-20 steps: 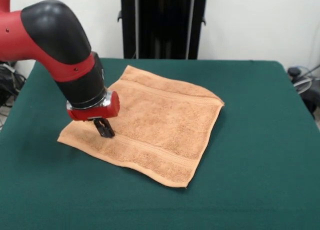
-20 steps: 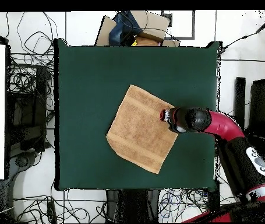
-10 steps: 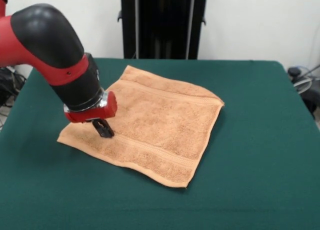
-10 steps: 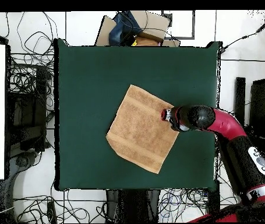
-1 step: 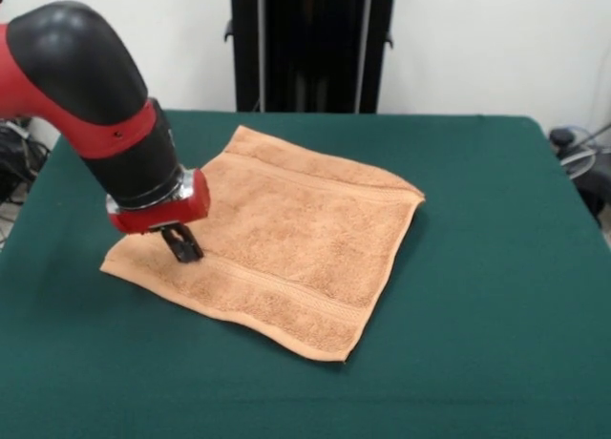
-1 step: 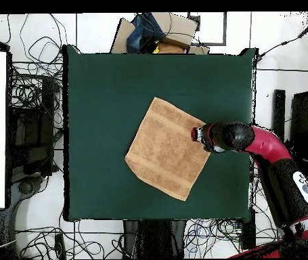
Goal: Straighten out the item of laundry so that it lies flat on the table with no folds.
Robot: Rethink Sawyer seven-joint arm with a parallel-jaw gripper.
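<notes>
You will find no readable text, label, brand, number or sign in either view. The red and black robot arm [image 6: 271, 152] at the right of the overhead frame carries small white marks on its casing, but they are too small for you to make out as letters.

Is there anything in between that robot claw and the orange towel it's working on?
Nothing visible. The gripper is right down on the towel near one corner, and the green table around it shows nothing else.
</notes>
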